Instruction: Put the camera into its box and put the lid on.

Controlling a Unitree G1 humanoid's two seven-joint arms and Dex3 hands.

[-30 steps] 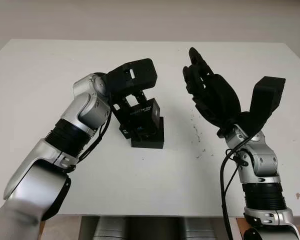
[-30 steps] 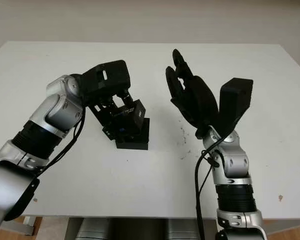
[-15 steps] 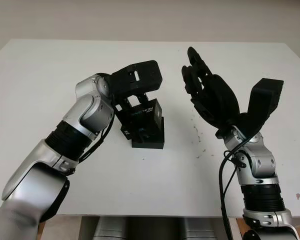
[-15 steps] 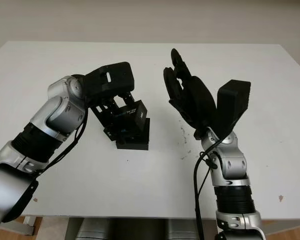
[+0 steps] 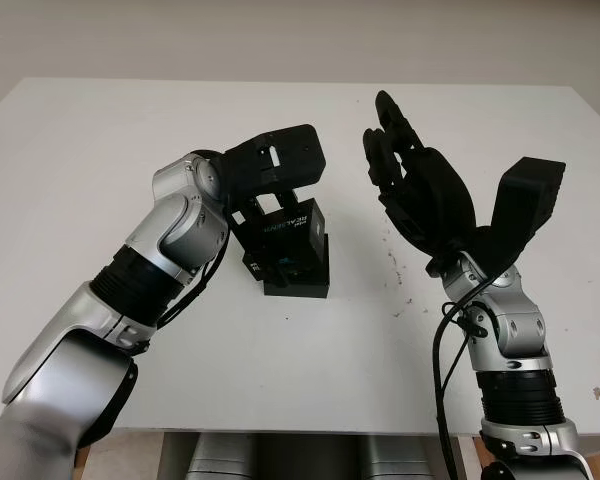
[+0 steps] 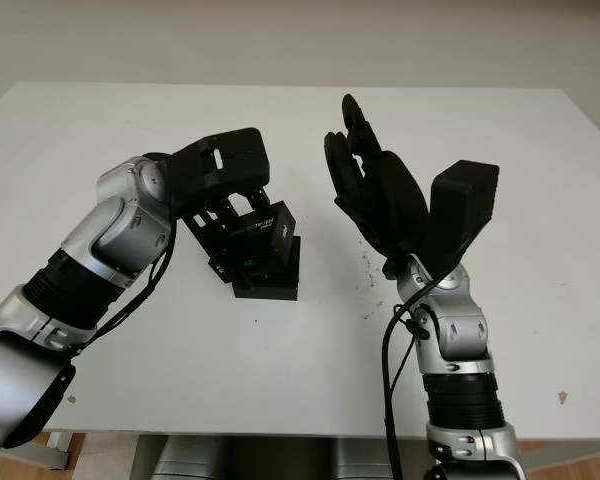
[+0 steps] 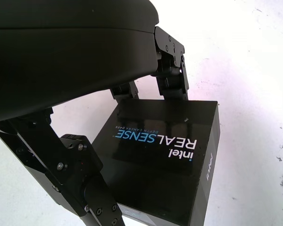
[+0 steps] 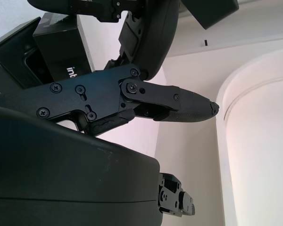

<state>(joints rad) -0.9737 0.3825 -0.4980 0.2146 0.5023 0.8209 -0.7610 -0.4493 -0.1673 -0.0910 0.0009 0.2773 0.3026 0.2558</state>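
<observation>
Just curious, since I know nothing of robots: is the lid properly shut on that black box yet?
Not yet. The left hand grips the lid, tilted and skewed above the box.

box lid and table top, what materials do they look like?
Lid: probably coated cardboard, glossy black; it mirrors light and carries printed lettering. The left robot hand grips it over the box base. Table: matte white, likely laminate, lightly scuffed.

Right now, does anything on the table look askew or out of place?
Yes. The black lid held by the left hand sits tilted over the box, not squarely seated. The right hand is open, raised beside it.
</observation>
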